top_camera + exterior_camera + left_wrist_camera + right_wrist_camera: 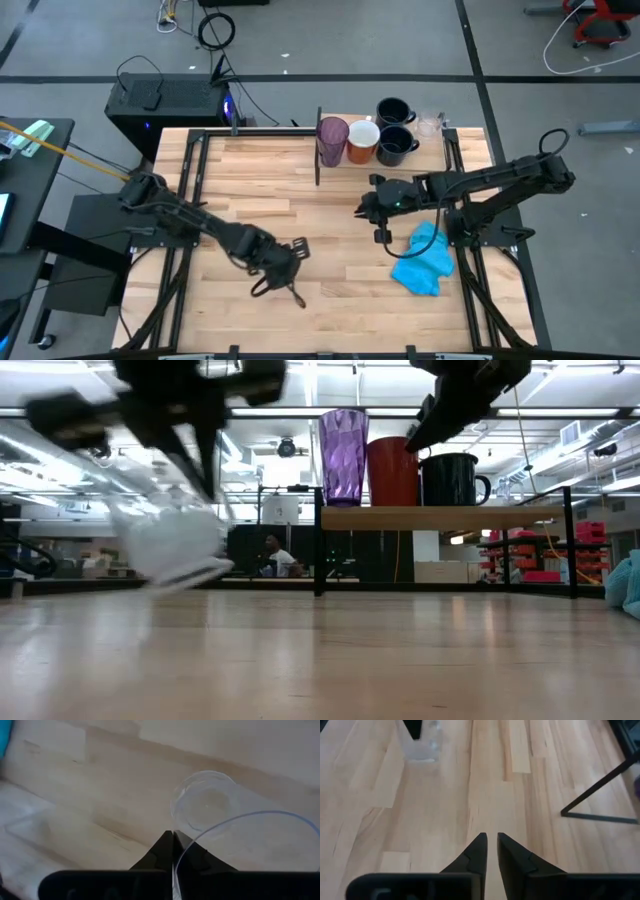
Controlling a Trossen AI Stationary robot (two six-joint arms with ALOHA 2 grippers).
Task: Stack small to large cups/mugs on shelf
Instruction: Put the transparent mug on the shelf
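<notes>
My left gripper (173, 842) is shut on a small clear plastic cup (210, 815) above the near middle of the table; in the low view the cup (170, 545) hangs tilted under its fingers. My right gripper (491, 840) hovers over the table right of centre (365, 210), in front of the shelf, with a narrow gap between its fingertips and nothing in it. On the shelf (440, 517) stand a purple tumbler (332, 140), an orange mug (362, 140), two dark navy mugs (395, 145) (393, 110) and another clear cup (430, 125). My left gripper pinches the clear cup's wall at its rim (176, 865), one finger inside the mouth and one outside. The fingers come from above, slanting down. The cup hangs below them, tilted, its bottom (205, 802) away from the fingers and lifted clear of the table.
A bright blue cloth (425, 258) lies bunched on the table near the right edge, close to my right arm. The shelf's thin black uprights (318, 540) and foot bar (600, 815) stand at the far side. Bare wooden tabletop (250, 190) stretches between the arms.
</notes>
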